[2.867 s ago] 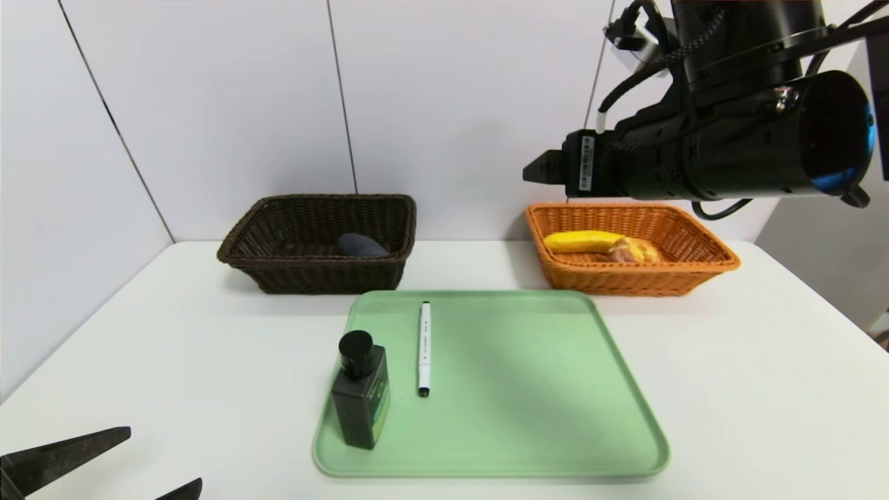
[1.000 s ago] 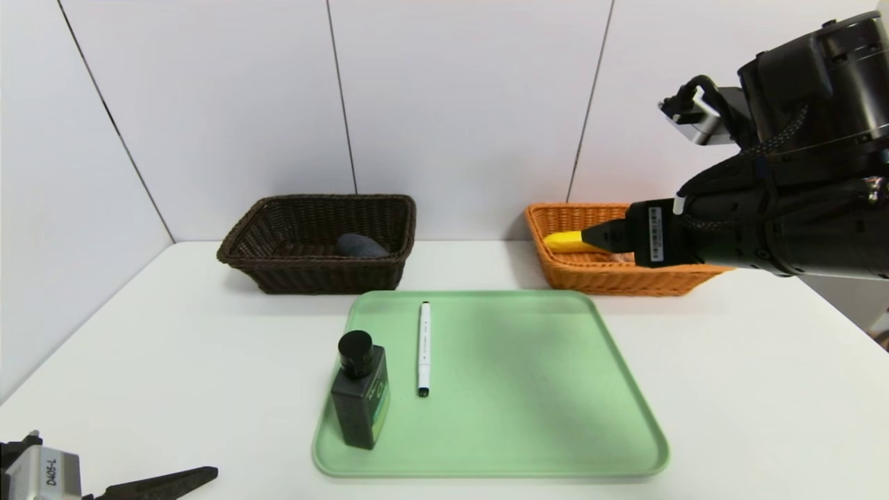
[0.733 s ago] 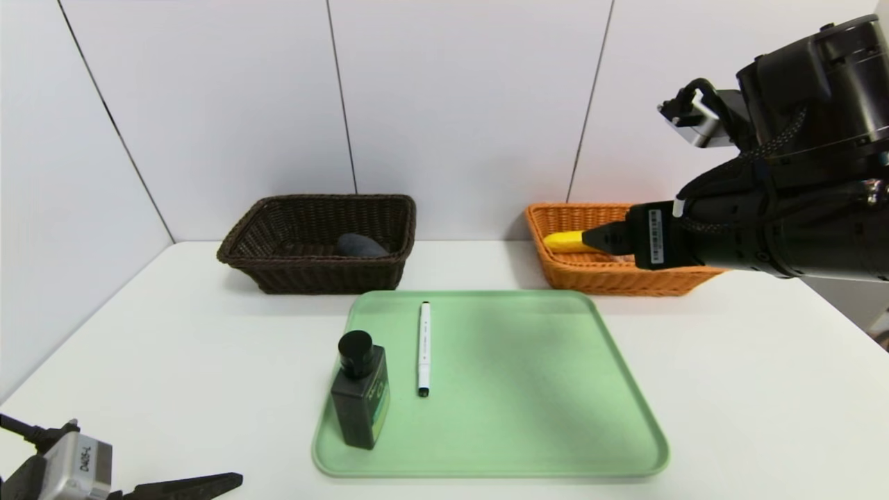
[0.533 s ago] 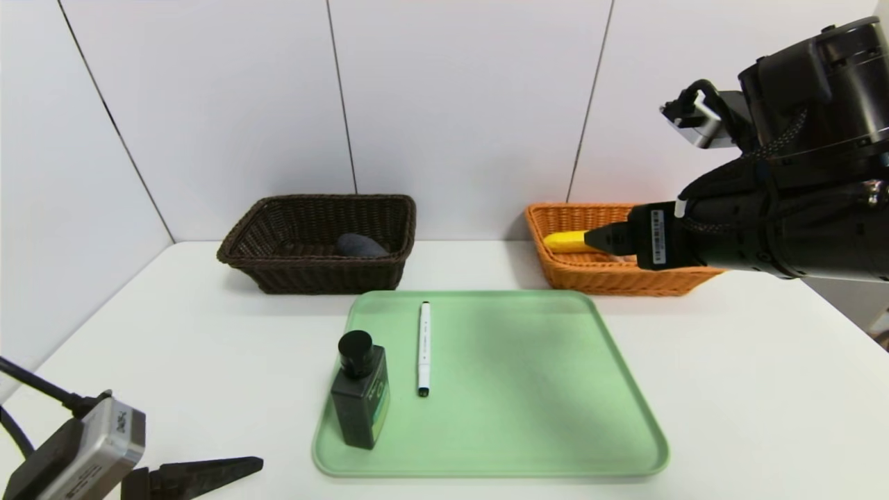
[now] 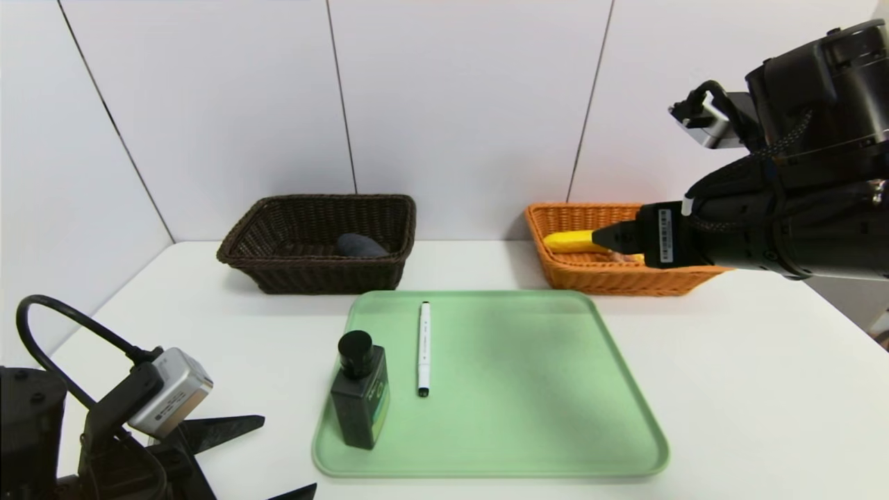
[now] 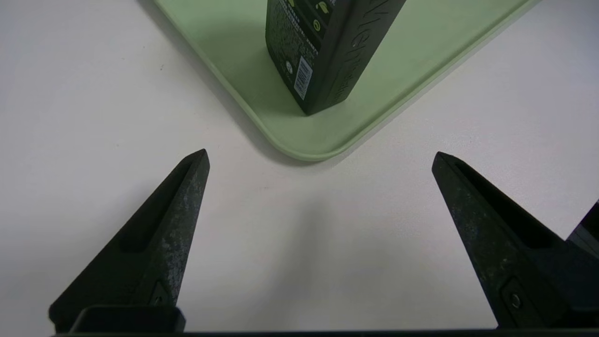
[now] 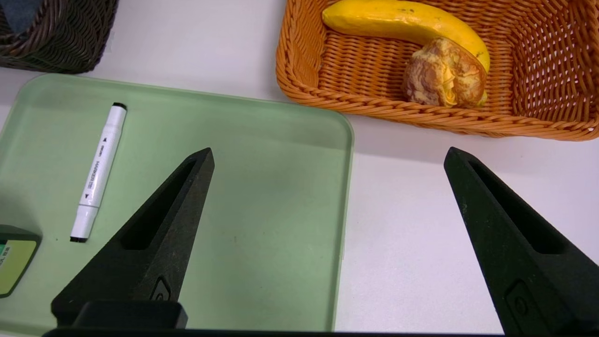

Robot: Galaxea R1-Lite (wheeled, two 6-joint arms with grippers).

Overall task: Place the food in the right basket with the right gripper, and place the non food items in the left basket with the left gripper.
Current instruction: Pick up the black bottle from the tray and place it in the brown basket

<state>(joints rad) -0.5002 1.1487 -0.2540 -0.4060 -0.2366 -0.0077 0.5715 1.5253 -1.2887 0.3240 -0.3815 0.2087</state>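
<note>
Nearby, marker (image 5: 424, 348) and bottle (image 5: 360, 396) share the tray (image 5: 528, 389).

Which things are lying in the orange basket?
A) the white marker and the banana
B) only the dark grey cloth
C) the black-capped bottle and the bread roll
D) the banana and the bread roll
D, because the yellow banana and the crusty bread roll both lie inside the orange basket, with the roll against the banana.
</note>
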